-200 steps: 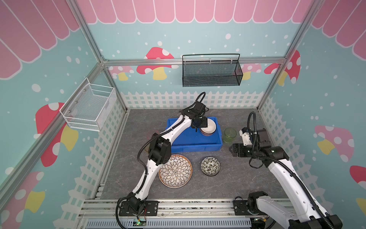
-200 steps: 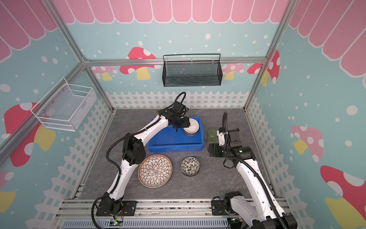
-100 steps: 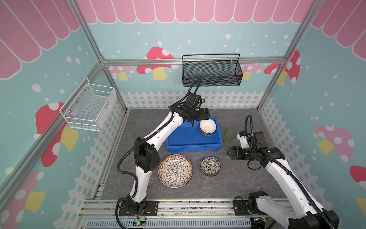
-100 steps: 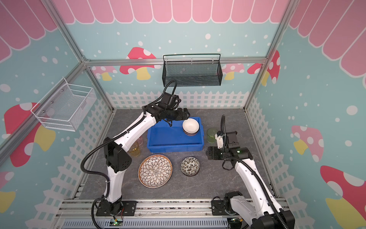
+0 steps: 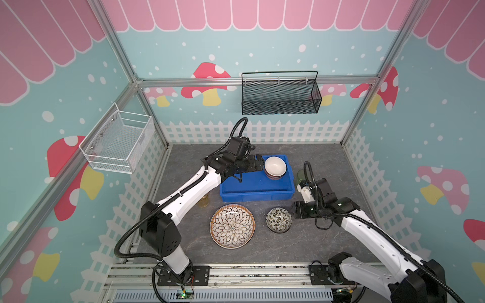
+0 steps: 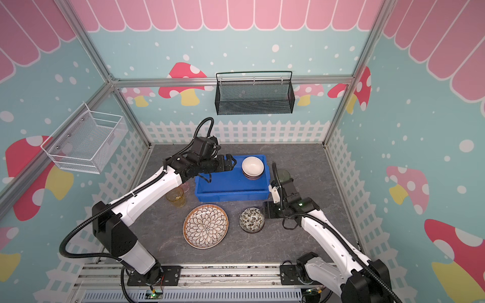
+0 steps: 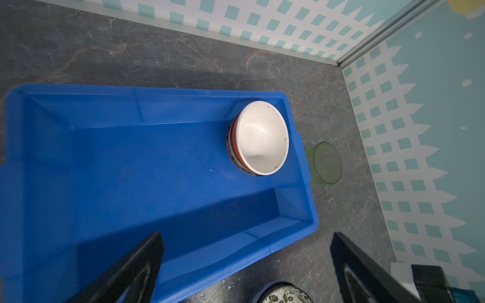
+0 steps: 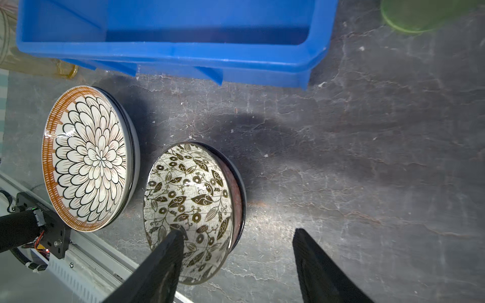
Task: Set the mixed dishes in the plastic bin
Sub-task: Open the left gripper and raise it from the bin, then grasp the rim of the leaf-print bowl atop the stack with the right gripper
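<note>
Over blue bin [image 5: 256, 183], left gripper [image 6: 228, 164] released, empty; white bowl [image 5: 275, 166] inside; right gripper [image 8: 238, 233] open, nearing leaf-pattern bowl [image 8: 189, 199] rim, not touching. Next: clench, lift over bin wall.

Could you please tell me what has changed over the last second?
The left gripper opened its jaws, released the white bowl in the blue bin and lifted clear. The right gripper moved from beside the bin toward the leaf-patterned bowl, jaws still short of its rim. Bin, petal-pattern plate and green cup stayed put.
</note>
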### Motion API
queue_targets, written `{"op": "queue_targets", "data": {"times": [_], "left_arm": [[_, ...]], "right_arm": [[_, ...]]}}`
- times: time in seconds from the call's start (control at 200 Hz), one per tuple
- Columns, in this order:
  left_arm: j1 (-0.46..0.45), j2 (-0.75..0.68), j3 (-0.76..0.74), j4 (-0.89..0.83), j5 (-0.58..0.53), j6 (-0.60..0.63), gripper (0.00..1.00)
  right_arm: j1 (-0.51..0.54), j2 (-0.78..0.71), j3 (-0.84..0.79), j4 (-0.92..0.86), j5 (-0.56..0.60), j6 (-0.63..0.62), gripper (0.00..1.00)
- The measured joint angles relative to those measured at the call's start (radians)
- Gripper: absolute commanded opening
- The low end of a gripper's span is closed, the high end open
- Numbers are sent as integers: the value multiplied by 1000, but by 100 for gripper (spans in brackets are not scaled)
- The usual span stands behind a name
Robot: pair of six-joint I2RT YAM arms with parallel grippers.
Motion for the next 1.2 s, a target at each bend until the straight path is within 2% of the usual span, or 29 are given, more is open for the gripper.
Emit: {"op": "queue_targets", "data": {"times": [0.41, 0.73, 1.196], "left_arm": [[6, -151, -206, 27, -6, -37, 99], [7, -153, -204, -23, -5, 27, 99], [7, -145, -193, -33, 6, 34, 99]], "right_arm": [[103, 90, 0, 12, 102, 67, 45], [146, 154, 0, 28, 119, 88, 36], [173, 195, 16, 29, 148, 95, 19]]}}
